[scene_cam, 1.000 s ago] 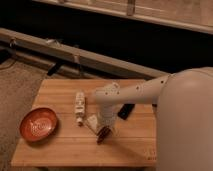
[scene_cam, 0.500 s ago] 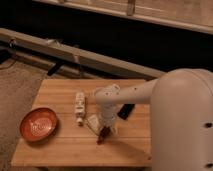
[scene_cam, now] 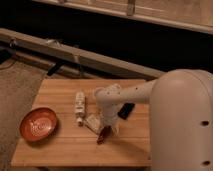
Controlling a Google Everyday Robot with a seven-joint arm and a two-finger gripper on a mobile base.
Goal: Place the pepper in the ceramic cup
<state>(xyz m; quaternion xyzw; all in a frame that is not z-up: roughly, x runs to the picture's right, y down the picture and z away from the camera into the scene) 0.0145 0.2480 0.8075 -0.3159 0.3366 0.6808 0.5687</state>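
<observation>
Small dark red elongated pepper point(scene_cam: 103, 134) sits at the tip of the gripper point(scene_cam: 105, 128), low over the wooden table point(scene_cam: 55, 150), its long axis slanting; whether the gripper clasps it cannot be told. In the camera view, a small flat white thing lies just beside, up-left of the pepper

My tool point(scene_cam: 105, 131) hangs low over the wooden table point(scene_cam: 60, 150); grey carpet point(scene_cam: 20, 85) lies left (dim, warm light), a dark wall point(scene_cam: 125, 35) behind.
</observation>
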